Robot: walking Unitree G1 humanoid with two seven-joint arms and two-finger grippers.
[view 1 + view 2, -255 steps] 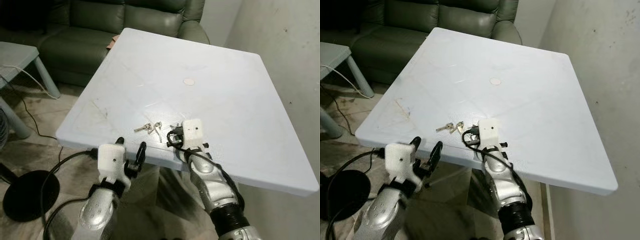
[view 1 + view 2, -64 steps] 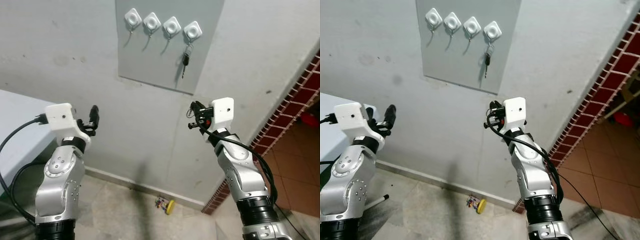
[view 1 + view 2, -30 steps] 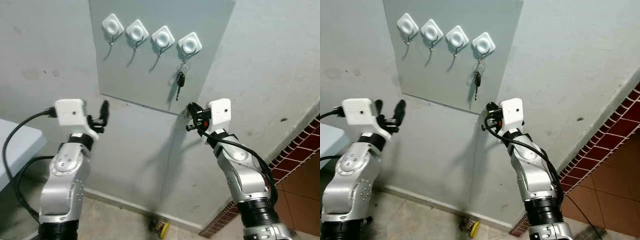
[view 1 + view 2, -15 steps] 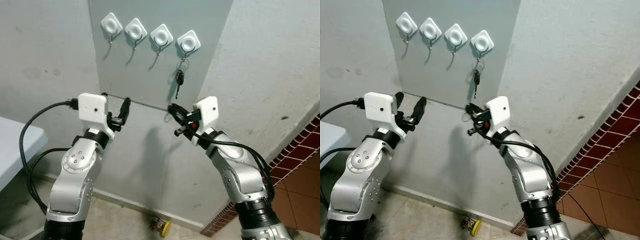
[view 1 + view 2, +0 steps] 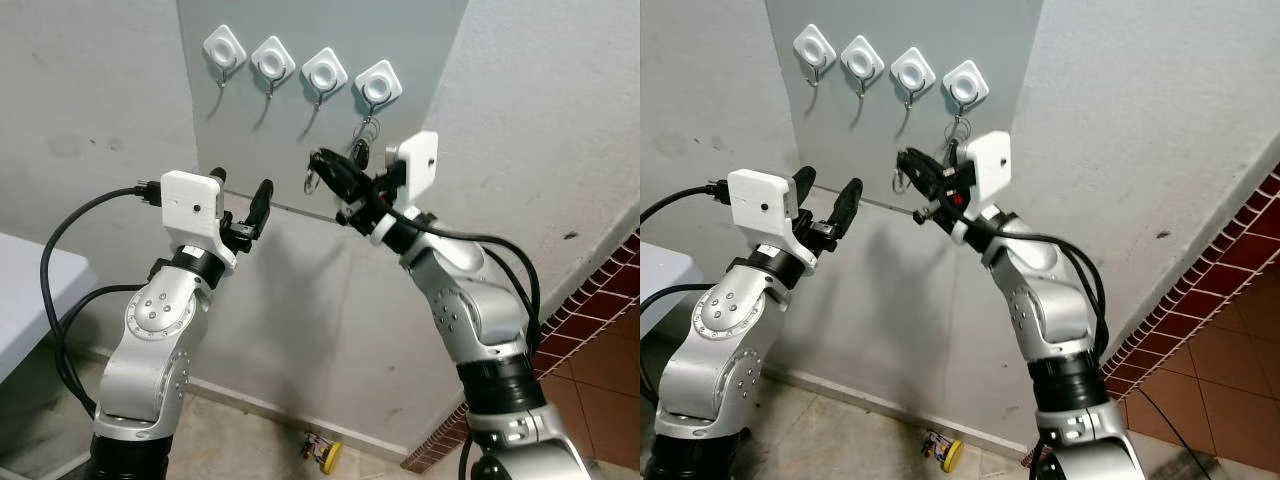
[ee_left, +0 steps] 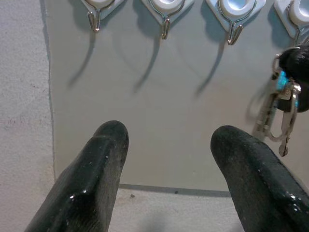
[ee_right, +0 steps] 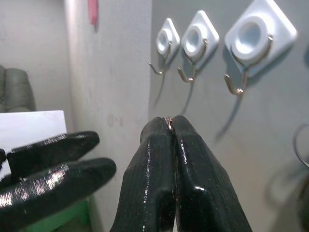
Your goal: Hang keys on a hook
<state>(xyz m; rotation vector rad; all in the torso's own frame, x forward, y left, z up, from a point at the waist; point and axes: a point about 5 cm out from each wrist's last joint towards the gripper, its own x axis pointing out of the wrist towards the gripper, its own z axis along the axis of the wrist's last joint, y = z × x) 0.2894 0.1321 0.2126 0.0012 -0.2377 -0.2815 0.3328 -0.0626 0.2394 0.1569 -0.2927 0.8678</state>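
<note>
Four white hooks sit in a row on a grey wall panel; the three left ones are bare. A black car key hangs from the rightmost hook, partly behind my right arm. My right gripper is raised in front of the panel, just below the third hook, shut on a small bunch of silver keys whose ring dangles from its tips. My left gripper is open and holds nothing, lower and to the left, pointing at the panel.
A white table stands at the far left. A brick wall runs down the lower right. A small yellow object lies on the floor by the skirting. Black cables loop beside my left arm.
My right gripper has risen and swung left with the keys, from below the panel's edge to just under the hooks. The left gripper has lifted slightly.
</note>
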